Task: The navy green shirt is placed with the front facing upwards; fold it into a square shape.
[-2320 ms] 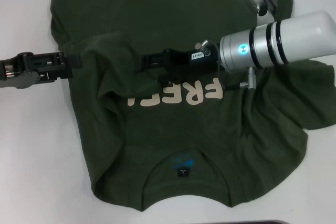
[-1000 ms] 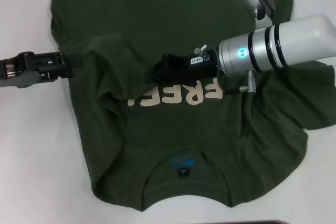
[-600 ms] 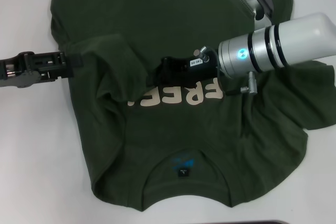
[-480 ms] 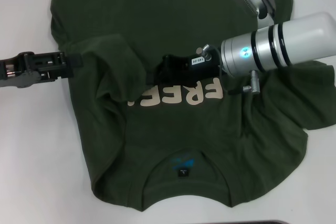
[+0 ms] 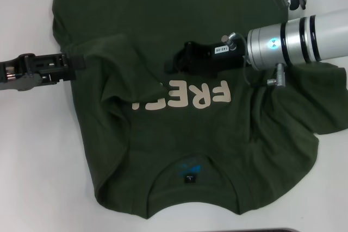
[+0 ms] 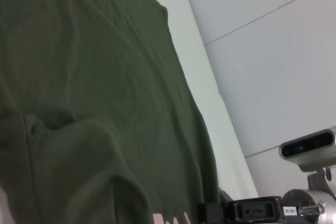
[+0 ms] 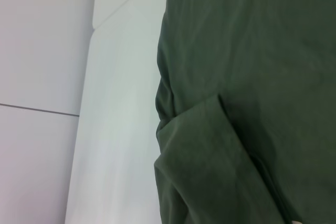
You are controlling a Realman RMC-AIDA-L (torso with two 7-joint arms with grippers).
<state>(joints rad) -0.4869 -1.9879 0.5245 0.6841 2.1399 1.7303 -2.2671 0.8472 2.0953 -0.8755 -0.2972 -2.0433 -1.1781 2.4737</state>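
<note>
Under both grippers on the white table [image 5: 32, 150] lies the shirt [image 5: 179, 150], face up with a sleeve folded inward. Left gripper [image 5: 73, 62] sits at the folded edge, right gripper [image 5: 173, 64] just above the lettering [image 5: 185, 95]; the left is open, the right closed, can't tell if on cloth.

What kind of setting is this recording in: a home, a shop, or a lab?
Probably a lab or test workspace. The navy green shirt lies alone on a plain white table, plain pale wall panels stand behind, and the left gripper and right gripper work over it.
</note>
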